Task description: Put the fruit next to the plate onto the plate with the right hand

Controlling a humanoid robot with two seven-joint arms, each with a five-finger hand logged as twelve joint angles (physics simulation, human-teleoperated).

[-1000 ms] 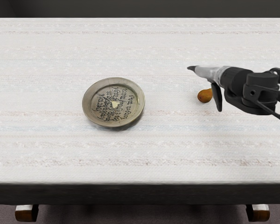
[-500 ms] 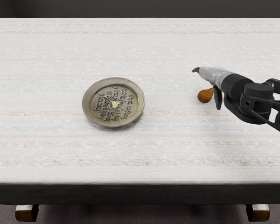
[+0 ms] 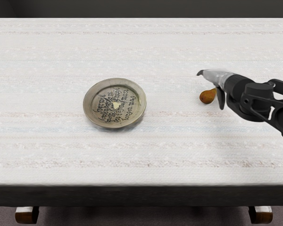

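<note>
Fruit [image 3: 207, 96]: on the table [image 3: 141, 150] toward its right edge, well apart from the plate [image 3: 114, 102], unlifted.
Plate: mid-table, left of fruit.
Right hand [image 3: 226, 84]: fingers extended, grasping nothing, just beside fruit; likely posed for pickup.

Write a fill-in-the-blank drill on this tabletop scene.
1. The fruit rests on the ____, not on the plate.
2. In the picture, the fruit lies to the plate's ____.
3. Only ____ hand shows: the right hand, beside the fruit.
Missing words: table; right; one.
</note>
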